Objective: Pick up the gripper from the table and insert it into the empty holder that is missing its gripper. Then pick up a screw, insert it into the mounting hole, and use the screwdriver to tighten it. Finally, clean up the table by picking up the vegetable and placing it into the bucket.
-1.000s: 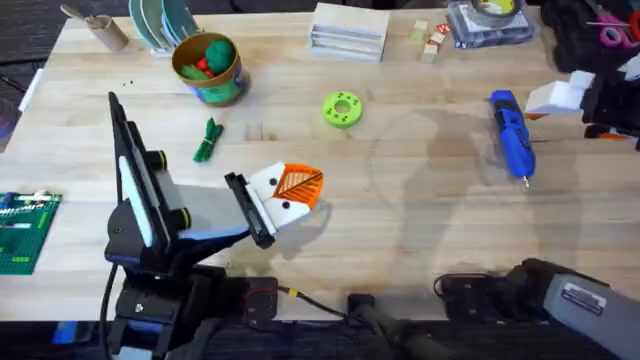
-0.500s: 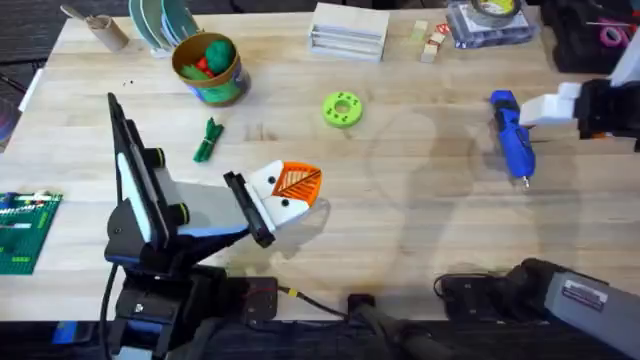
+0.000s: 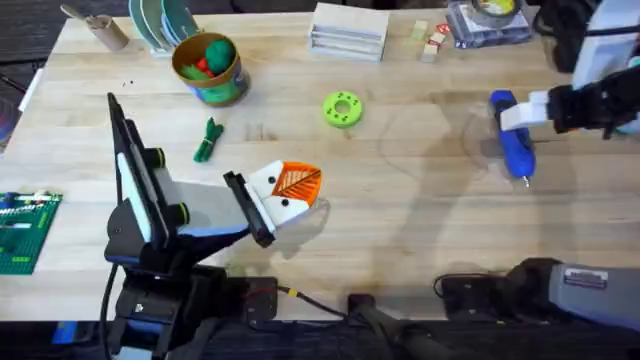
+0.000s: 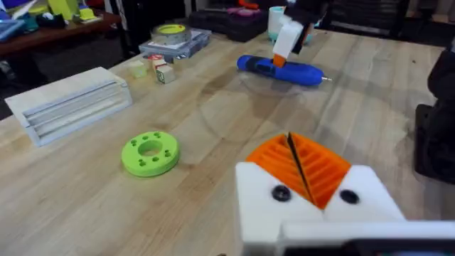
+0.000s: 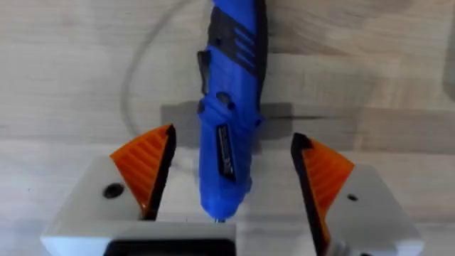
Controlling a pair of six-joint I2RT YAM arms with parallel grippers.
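Screwdriver [image 5: 227,121] sits between the right hand's [image 5: 231,181] spread pads, ungrabbed. Left hand [image 4: 302,171] clenched, both pads fitted. Veggie [image 3: 207,140] still outside bucket [image 3: 208,68].

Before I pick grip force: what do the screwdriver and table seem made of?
The screwdriver looks like glossy blue moulded plastic with darker ridged panels; its tip looks metallic. The table appears to be light, matte wood, showing grain and plank seams.
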